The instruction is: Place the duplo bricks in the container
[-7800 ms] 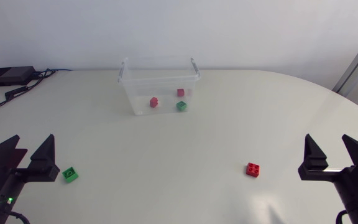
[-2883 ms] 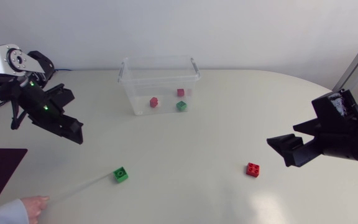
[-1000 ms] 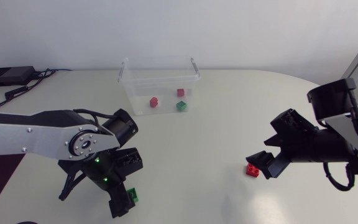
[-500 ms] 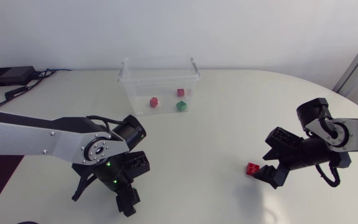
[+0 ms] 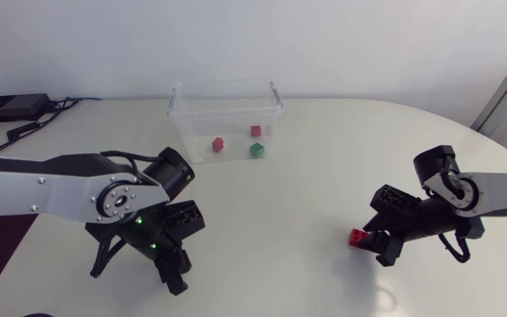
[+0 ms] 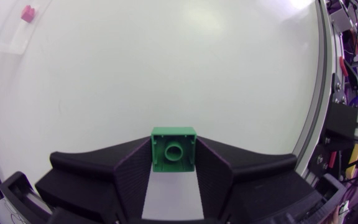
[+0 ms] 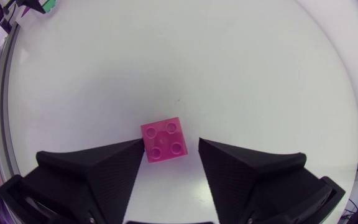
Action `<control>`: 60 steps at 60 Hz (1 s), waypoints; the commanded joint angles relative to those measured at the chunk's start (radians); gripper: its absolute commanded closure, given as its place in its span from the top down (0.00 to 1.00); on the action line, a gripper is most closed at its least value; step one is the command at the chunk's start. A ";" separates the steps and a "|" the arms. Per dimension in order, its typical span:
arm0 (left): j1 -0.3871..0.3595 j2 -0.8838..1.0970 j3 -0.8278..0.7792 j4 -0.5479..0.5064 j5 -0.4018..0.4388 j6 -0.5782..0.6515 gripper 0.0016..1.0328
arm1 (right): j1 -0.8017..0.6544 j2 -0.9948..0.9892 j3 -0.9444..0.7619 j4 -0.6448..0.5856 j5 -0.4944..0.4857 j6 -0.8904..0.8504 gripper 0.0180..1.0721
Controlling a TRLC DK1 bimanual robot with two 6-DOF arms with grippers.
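The left arm's matte black gripper is closed narrowly on a small green square duplo brick. Both broad fingers press its opposite sides at their tips, with a round socket on the brick's face turned towards the wrist camera. Whether the brick rests on the off-white surface or is just lifted off it cannot be told. From above, the gripper hides the brick.

The right arm's gripper hangs low over a red square brick with four studs, its fingers partly closed, little wider apart than the brick. The brick lies flat on the surface between them, turned slightly askew. One side is against or just beside one finger, and a clear gap separates it from the other, so it is not held. Being square, it has no long axis to line up with; closing in should centre it, though it may twist a little.

The clear plastic rectangular container stands at the far side of the surface, roughly midway between the arms and well apart from both grippers. It lies up and across from the left gripper, which seems somewhat the nearer of the two. It already holds three bricks: two red ones and a green one, lying apart on its floor.

Two bricks remain outside it. The green one looks ready to be carried over the rim, while the red one needs its grasp completed first.
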 commanded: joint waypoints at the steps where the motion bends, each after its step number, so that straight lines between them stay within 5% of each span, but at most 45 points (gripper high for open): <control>1: 0.025 -0.043 0.050 -0.019 0.010 -0.027 0.32 | -0.006 0.014 -0.032 0.009 -0.011 -0.041 0.25; 25: 0.175 -0.097 0.256 0.029 0.063 -0.088 0.33 | 0.029 -0.219 -0.014 -0.166 -0.027 0.028 0.19; 45: 0.239 0.017 0.447 0.223 0.067 -0.237 0.34 | 0.181 -0.421 0.109 -0.357 -0.016 0.180 0.19; 60: 0.275 0.144 0.549 0.369 0.017 -0.306 0.34 | 0.287 -0.435 0.216 -0.374 0.004 0.303 0.19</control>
